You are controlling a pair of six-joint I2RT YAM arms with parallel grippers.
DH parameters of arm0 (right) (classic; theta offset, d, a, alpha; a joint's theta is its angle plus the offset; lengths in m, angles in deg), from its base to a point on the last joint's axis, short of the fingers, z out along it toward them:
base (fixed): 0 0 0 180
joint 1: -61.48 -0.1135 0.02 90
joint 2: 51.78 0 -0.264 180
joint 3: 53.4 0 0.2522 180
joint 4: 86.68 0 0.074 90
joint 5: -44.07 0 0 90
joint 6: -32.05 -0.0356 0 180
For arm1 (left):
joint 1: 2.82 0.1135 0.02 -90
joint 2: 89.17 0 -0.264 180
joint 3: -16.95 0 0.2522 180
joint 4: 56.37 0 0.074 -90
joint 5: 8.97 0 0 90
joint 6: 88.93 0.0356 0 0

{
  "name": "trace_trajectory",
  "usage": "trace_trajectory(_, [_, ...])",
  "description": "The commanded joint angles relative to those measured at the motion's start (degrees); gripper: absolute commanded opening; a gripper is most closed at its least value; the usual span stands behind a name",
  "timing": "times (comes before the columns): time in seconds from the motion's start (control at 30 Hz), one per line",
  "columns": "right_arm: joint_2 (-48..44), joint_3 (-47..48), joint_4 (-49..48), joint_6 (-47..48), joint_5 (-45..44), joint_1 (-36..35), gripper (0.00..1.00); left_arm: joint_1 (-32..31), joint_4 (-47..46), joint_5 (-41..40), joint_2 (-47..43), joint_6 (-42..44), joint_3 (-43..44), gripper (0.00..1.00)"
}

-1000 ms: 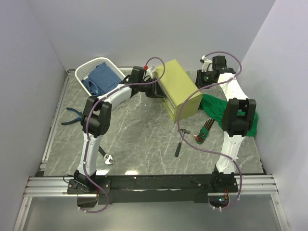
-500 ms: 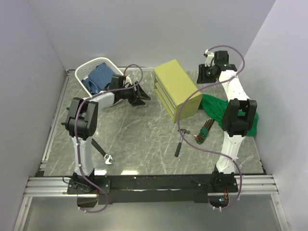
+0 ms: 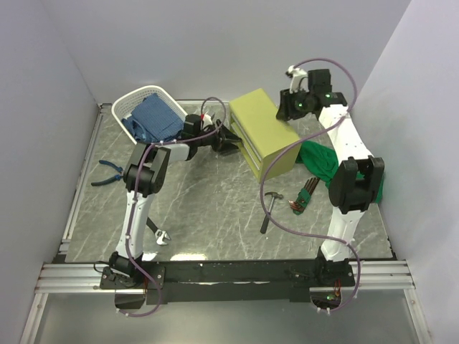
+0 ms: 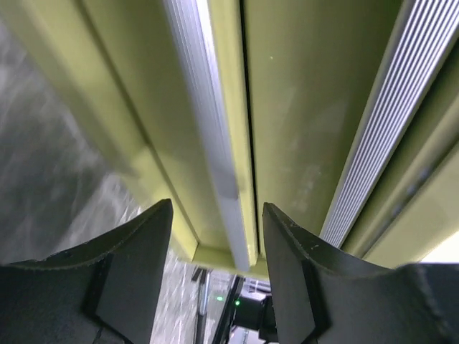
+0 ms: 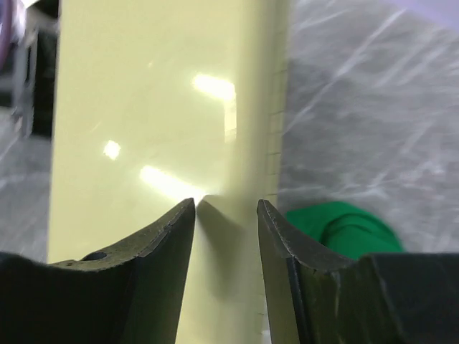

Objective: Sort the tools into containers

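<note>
I log the olive-green drawer chest (image 3: pixel 262 129) at the back of the table (image 3: pixel 208 208), between the white lattice basket (image 3: pixel 133 106) and the green cloth (image 3: pixel 319 161); left jaws spread before one silver drawer handle (image 4: pixel 215 143), right jaws spread over its top.

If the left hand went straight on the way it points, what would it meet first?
The left hand would likely meet the silver drawer handle on the green chest, lined up between its open fingers.
</note>
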Motion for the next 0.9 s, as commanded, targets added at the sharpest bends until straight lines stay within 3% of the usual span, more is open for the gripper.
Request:
trace_trajectory(0.0, [-1.7, -1.9, 1.3, 2.0, 2.4, -1.7, 0.48, -0.6, -6.2, 0.0, 2.6, -2.9, 5.9, 0.58])
trace_trajectory(0.53, [-2.0, -7.6, 2.8, 4.1, 1.5, -4.6, 0.47, -2.2, -12.9, 0.2, 8.0, -7.0, 10.4, 0.46])
trace_trajectory(0.77, [-3.0, -5.0, 1.5, 3.6, 1.0, -4.9, 0.46, -1.9, -16.7, 2.5, 4.9, -7.6, 6.9, 0.15])
trace_trajectory(0.87, [-2.6, -2.7, 1.6, 2.6, 4.7, -4.9, 0.46, -1.3, -15.9, 3.4, 1.6, -7.1, 3.1, 0.08])
